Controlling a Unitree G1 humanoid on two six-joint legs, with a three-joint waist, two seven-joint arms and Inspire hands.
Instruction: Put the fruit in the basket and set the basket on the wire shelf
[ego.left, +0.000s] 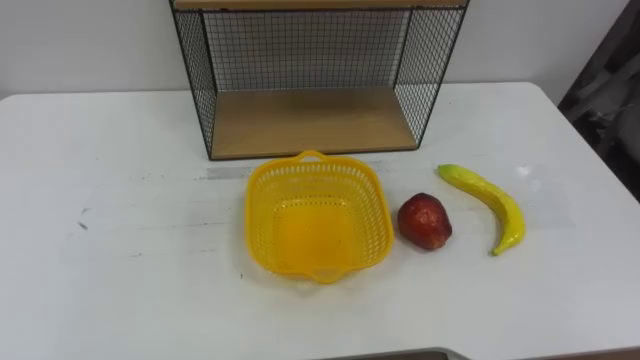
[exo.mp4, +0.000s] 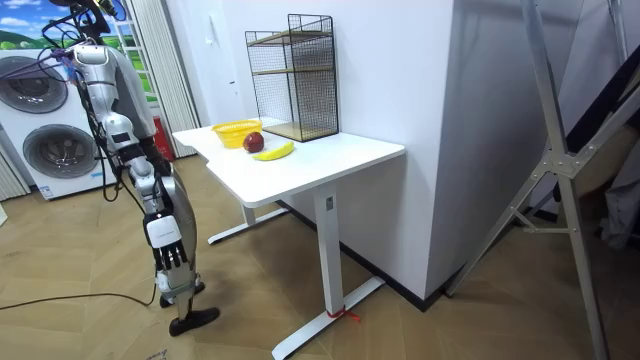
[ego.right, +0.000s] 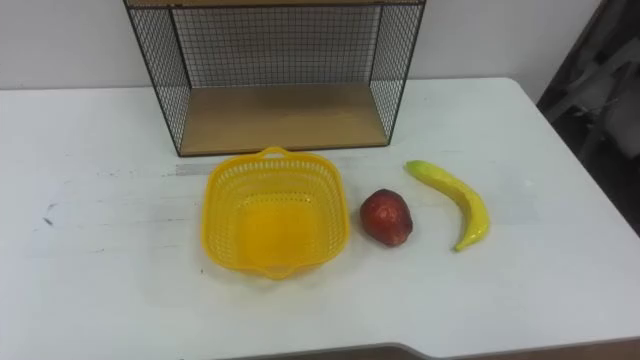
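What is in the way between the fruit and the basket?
Nothing visible. The apple lies just right of the empty basket, with bare table between. The banana lies farther right, so the apple sits between it and the basket; lifting it over should clear that.

Stands upright at the end of the table (exo.mp4: 340, 155) on the room view's left, turned toward the tabletop. Hangs the right arm down along the side of the body nearest the camera, elbow barely bent, wrist in line with the forearm. Carries the right hand (exo.mp4: 172, 262) low beside the leg, well below the table's edge and apart from it, fingers relaxed, pointing toward the floor, holding nothing.
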